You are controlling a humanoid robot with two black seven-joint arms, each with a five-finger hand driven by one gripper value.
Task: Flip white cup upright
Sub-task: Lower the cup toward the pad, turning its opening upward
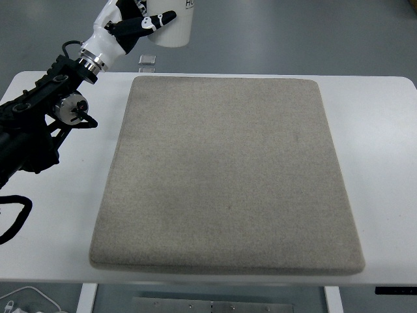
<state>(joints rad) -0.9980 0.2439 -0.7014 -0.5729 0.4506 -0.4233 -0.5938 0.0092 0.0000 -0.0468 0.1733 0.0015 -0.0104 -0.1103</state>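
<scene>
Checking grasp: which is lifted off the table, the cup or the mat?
The white cup, held by the left hand past the table's far edge. The grey mat lies flat on it.

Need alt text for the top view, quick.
The left hand grips a white cup at the picture's top edge, beyond the table's far side. A large grey mat covers most of the white table; nothing lies on it.

The left hand (140,23) reaches in from the picture's left on a black arm, raised beyond the far edge of the white counter (384,163), fingers wrapped around a white plastic cup (174,29). A square beige felt mat (225,173) covers the counter's middle.
</scene>
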